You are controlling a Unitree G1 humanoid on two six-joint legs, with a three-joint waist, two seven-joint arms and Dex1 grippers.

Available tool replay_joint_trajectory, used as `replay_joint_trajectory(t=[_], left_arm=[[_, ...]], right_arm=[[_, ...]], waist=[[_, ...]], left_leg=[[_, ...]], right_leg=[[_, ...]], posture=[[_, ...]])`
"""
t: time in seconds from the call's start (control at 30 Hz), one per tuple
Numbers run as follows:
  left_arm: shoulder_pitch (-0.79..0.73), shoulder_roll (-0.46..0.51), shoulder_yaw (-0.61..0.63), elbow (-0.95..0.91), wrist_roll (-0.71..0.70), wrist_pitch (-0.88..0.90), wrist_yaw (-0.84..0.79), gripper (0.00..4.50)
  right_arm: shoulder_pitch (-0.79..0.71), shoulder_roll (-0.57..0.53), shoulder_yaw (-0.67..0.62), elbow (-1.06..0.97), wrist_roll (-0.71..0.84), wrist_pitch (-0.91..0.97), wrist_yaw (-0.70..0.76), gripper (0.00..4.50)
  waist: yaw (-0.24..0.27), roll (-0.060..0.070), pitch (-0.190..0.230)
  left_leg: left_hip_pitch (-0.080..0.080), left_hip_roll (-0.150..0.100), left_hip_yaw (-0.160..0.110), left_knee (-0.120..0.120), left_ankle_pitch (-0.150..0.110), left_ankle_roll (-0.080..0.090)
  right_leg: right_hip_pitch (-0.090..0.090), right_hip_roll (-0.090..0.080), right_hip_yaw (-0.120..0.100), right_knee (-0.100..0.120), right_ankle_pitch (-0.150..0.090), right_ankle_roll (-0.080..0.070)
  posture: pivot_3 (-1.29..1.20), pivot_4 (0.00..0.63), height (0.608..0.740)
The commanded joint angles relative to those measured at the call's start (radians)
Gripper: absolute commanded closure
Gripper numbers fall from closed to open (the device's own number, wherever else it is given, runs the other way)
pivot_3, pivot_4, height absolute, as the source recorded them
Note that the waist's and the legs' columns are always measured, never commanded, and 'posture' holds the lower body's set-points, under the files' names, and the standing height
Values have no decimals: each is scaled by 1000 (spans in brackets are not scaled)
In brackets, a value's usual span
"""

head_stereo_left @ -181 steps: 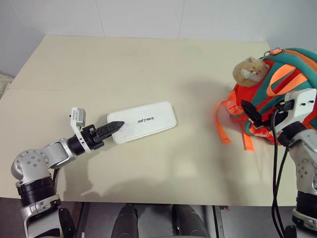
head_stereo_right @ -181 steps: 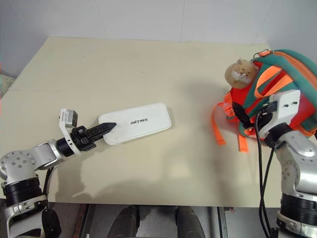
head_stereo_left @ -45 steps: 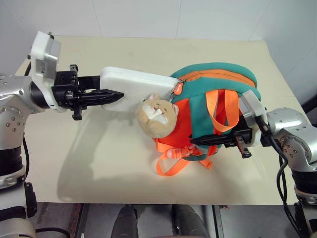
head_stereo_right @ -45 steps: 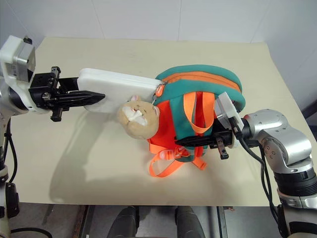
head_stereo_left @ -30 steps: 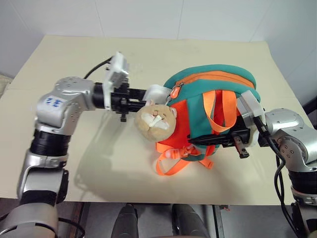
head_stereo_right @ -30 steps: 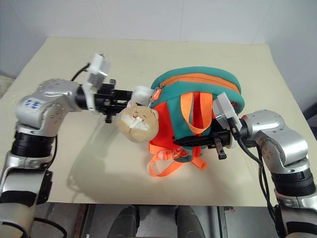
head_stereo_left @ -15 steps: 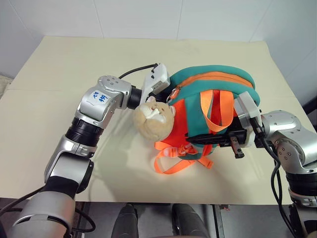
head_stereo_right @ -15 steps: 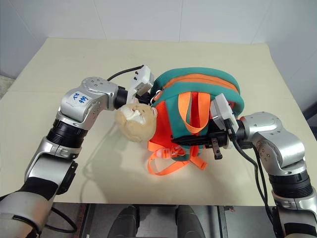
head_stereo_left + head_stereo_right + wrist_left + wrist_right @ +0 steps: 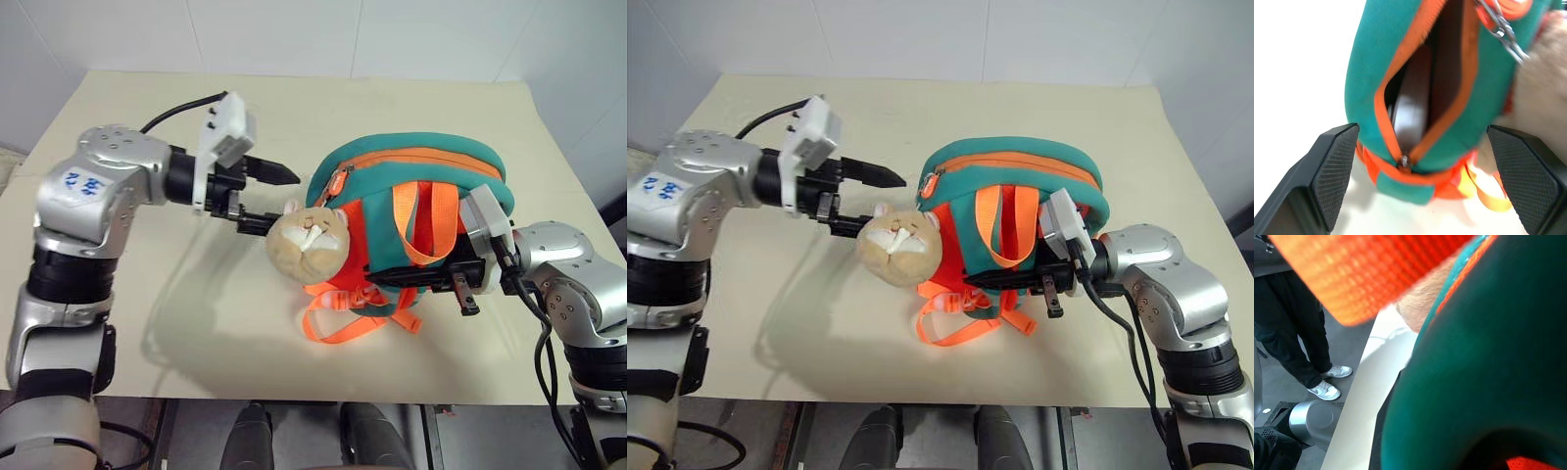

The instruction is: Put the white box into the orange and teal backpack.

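The left gripper [image 9: 269, 198] stands wide open and empty beside the bag's open end, its black ribbed fingers [image 9: 1334, 169] spread to either side of the zip mouth; the white box [image 9: 1410, 110], smooth and flat, sits inside the orange and teal backpack [image 9: 421, 171], seen through the orange-edged slit, clear of both pads; a plush tan bear [image 9: 309, 243] with soft fuzzy fur hangs at the bag's front, just under the lower finger; bright woven orange straps [image 9: 426, 220] loop over the padded teal fabric; the right gripper [image 9: 416, 278] is closed on the backpack, pinching its strapped side above the matte beige table [image 9: 147, 108].
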Motion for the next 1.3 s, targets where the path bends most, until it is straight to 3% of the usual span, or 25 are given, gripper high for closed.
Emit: replay_joint_trajectory(t=[0.03,0.2,0.4,1.0,1.1,1.3], left_arm=[[91,46,153,-106,-93,15,8,16],[256,36,352,-260,-265,61,61,16],[344,25,446,-364,-361,88,205,16],[266,-25,177,-424,-372,84,363,16],[248,-4,172,-425,-389,101,356,564],[224,37,187,-427,-424,152,366,2298]], right_arm=[[-15,-1,0,-9,0,-11,7,4500],[-31,2,10,10,-4,-13,14,4500],[-67,16,34,55,-19,-23,30,4500],[-117,58,59,110,-62,-47,44,4500],[-112,62,58,104,-64,-46,35,4500],[-102,64,55,98,-69,-47,29,4500]], waist=[[-2,0,0],[-1,0,0],[1,0,0],[-6,0,0],[-7,0,0],[-10,0,0]], left_leg=[[0,0,0,0,0,0],[0,0,0,-1,0,0],[1,0,0,1,0,0],[1,0,0,1,0,0],[1,0,0,1,0,0],[1,0,0,1,0,0]], right_leg=[[0,0,0,0,0,0],[0,0,0,0,0,0],[1,0,0,0,0,0],[1,0,0,0,1,0],[1,0,0,0,0,0],[1,0,0,0,0,0]], posture=[[0,150,740],[0,150,740],[0,150,740],[0,150,740],[0,150,740],[0,150,740]])
